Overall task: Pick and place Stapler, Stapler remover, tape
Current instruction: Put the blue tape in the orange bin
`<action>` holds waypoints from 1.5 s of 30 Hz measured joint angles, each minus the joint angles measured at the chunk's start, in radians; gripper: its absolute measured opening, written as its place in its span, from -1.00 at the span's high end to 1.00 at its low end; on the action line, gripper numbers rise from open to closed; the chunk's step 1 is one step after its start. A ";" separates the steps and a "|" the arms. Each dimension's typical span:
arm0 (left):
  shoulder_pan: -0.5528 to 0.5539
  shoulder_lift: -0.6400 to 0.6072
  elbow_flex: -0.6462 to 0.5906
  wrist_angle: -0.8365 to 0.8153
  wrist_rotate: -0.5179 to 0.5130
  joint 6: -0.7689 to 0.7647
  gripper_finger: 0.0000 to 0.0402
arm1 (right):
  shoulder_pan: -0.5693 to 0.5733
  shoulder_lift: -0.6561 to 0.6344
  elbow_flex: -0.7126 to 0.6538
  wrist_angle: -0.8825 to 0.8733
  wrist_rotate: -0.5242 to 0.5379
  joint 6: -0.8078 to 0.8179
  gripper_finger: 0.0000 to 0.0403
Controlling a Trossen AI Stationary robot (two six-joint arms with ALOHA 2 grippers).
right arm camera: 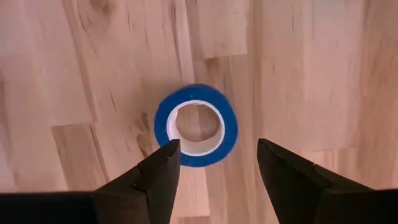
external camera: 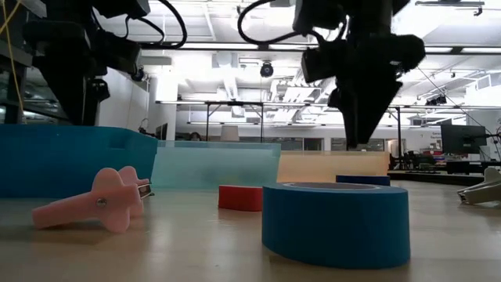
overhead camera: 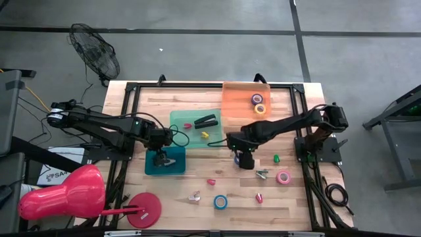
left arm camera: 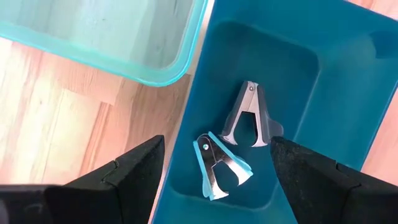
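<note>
My left gripper [left arm camera: 217,148] hangs open above the dark teal bin [overhead camera: 176,168]. Two stapler removers lie on the bin's floor, one grey [left arm camera: 252,115] and one light blue [left arm camera: 221,167]. My right gripper [right arm camera: 217,148] is open above a blue tape roll [right arm camera: 196,124] that lies flat on the table, and it touches nothing [overhead camera: 242,158]. A black stapler [overhead camera: 207,120] lies in the pale green tray [overhead camera: 177,118]. A purple roll [overhead camera: 256,99] and a yellow roll [overhead camera: 260,109] lie in the orange bin [overhead camera: 230,105]. Another blue roll [overhead camera: 220,201] and a pink roll [overhead camera: 283,176] lie on the table.
A grey stapler remover [overhead camera: 262,174] and a pink one [overhead camera: 195,196] lie on the table near its front. Small red [overhead camera: 211,181], pink [overhead camera: 259,197] and green [overhead camera: 275,158] pieces are scattered around them. A pink lamp [overhead camera: 66,194] stands at the table's left near corner, its head reaching out over the left edge.
</note>
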 joint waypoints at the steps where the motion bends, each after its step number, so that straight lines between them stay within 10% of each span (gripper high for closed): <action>1: 0.000 0.000 0.000 0.001 0.000 0.002 -0.44 | 0.003 0.000 -0.017 0.026 0.001 0.009 -0.01; 13: 0.000 0.000 0.000 0.008 0.000 0.028 -0.44 | 0.010 0.000 -0.197 0.231 0.048 0.139 0.06; 31: 0.000 0.000 0.000 0.009 0.001 0.027 -0.44 | 0.010 0.000 -0.233 0.299 0.056 0.256 0.85; 45: 0.000 0.000 0.000 0.009 0.007 0.016 -0.44 | -0.078 -0.181 -0.232 0.295 0.032 0.332 0.87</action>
